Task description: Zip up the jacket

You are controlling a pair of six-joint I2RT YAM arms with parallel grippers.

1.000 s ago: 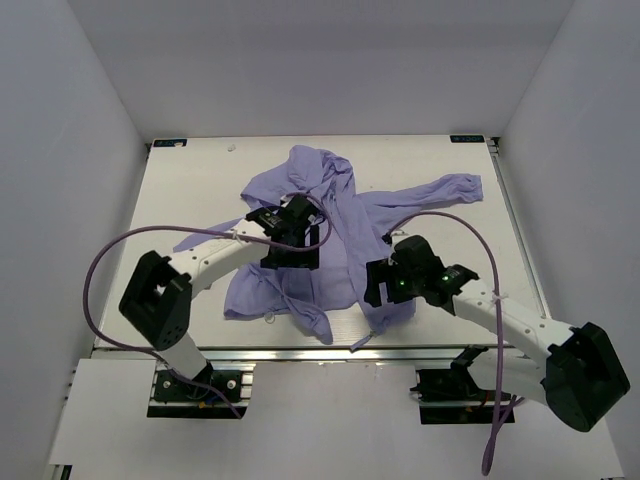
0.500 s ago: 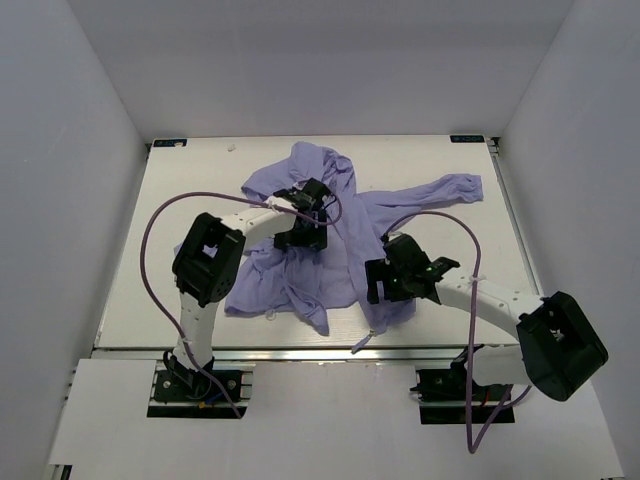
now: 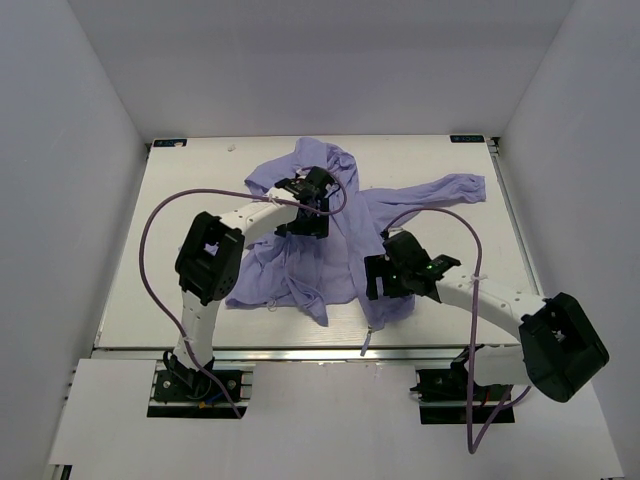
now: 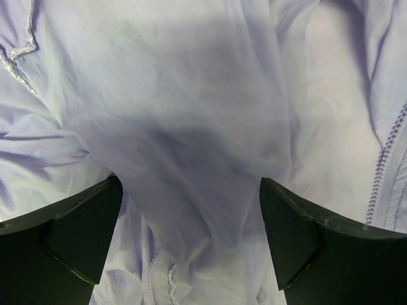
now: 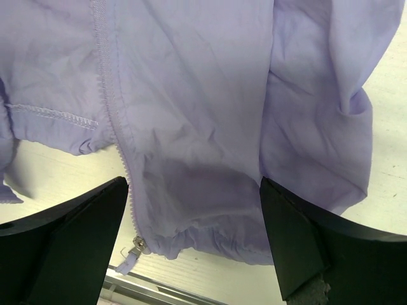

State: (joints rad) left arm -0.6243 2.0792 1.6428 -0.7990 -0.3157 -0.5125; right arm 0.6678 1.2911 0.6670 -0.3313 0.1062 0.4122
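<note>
Farther up the jacket (image 3: pixel 340 250) than a second ago, the left pincer (image 3: pixel 303 215) now hangs over the chest just short of the hood (image 3: pixel 320 160), its arm folded back on itself. The right pincer (image 3: pixel 380 280) has shifted only slightly. From above, the jacket lies crumpled on the bench (image 3: pixel 180 200) beneath both pincers. Its long axis runs far to near, with the hood beyond the left pincer and the hem (image 3: pixel 290 298) on the near side of it. One sleeve (image 3: pixel 450 188) stretches out beyond the right pincer, toward the far right.

On the left wrist camera, the left pincer (image 4: pixel 191 190) stands released, jaws wide, with nothing gripped. Lavender jacket (image 4: pixel 191 95) cloth fills the space below it. A line of zipper teeth (image 4: pixel 385 165) runs outside the right finger.

On the right wrist camera, the right pincer (image 5: pixel 194 190) is also released and empty. It hovers over the jacket (image 5: pixel 191 76) where it ends on the bench (image 5: pixel 51 171). A zipper track (image 5: pixel 111 95) runs down toward the left finger, ending in the zipper pull (image 5: pixel 130 257) just inside that finger.
</note>
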